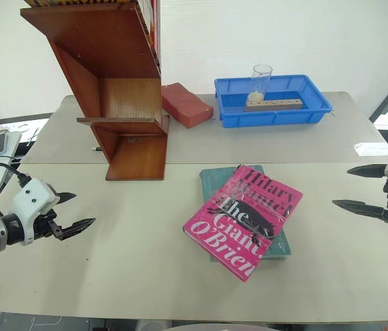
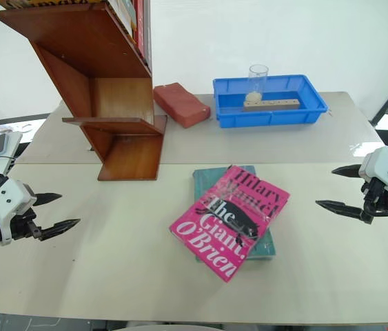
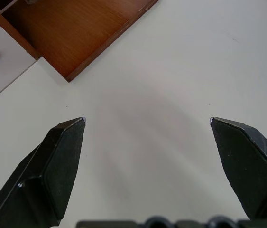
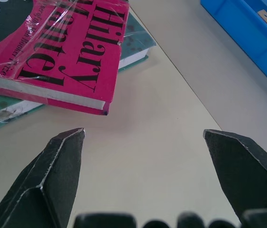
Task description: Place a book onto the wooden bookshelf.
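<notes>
Pink book lies skewed atop a teal book, mid-table, long axis running toward you. Your right gripper sits a little farther from you than the left gripper; both gape wide, empty. Wooden bookshelf stands far-left of the book

The book lies atop another book, before the wooden bookshelf.

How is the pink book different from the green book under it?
The pink book lies on top, while the teal-green book lies underneath, mostly covered. The pink book has big white and black letters on a shiny cover; the teal-green book shows no lettering where it peeks out. The pink book is turned at a slant; the teal-green book sits straighter. Both lie flat on the table.
</notes>
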